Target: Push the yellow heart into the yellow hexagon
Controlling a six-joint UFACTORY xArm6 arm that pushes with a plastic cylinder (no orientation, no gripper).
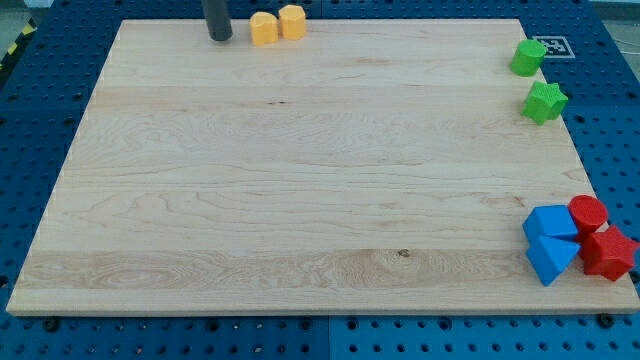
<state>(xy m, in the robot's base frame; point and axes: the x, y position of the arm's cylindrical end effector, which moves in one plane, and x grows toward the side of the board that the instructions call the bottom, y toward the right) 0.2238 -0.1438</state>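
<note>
The yellow heart [263, 29] sits at the view's top edge of the wooden board [300, 180], left of centre. The yellow hexagon [292, 21] stands right beside it on its right, touching it or nearly so. My tip [220, 37] is at the board's top edge, just left of the yellow heart, with a small gap between them.
A green cylinder [527, 57] and a green star [545, 102] lie at the top right edge. A blue cube [550, 223], a blue triangle [550, 258], a red cylinder [588, 213] and a red star [608, 252] cluster at the bottom right edge.
</note>
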